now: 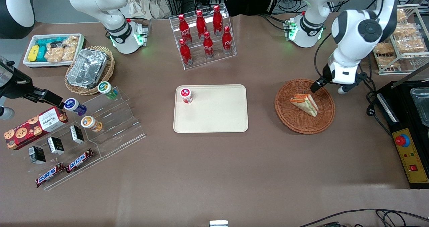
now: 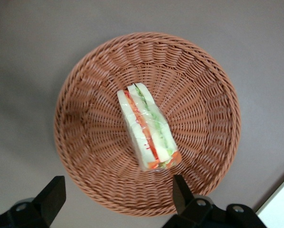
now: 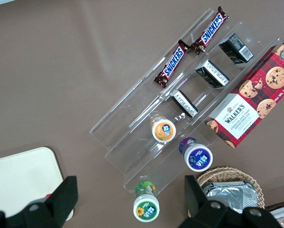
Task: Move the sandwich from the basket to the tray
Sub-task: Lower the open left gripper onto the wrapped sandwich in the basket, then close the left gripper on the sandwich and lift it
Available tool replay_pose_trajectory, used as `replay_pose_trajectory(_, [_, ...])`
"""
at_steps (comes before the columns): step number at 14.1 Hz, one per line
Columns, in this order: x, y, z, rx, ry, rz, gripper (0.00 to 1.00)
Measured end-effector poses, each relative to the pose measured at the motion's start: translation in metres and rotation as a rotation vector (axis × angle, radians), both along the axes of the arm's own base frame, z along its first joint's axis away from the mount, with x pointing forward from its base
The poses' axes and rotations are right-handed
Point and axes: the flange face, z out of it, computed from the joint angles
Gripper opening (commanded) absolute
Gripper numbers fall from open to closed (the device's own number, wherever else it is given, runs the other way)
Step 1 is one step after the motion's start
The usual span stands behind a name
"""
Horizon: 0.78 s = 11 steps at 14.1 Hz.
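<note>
Wicker basket (image 1: 326, 118) holds the sandwich (image 1: 305, 103); gripper (image 2: 116, 197) hangs above its rim, fingers spread wide and empty

Best to come straight down with a finger on each bread face, closing gently since the wedge looks soft, though its wrapping is hard to judge; then lift clear of the weave and carry it to the cream tray (image 1: 214, 116), away from the small red-lidded pot (image 1: 186, 95)
</note>
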Motion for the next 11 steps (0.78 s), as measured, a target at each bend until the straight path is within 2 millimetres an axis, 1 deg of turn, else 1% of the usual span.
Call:
replay_pose_trajectory(4, [0.011, -0.016, -0.032, -0.024, -0.018, 0.126, 1.00])
replay_pose_trajectory(8, [0.017, -0.018, -0.060, -0.037, -0.017, 0.176, 1.00])
replay_pose_trajectory(11, [0.018, -0.019, -0.072, -0.039, -0.008, 0.184, 0.99])
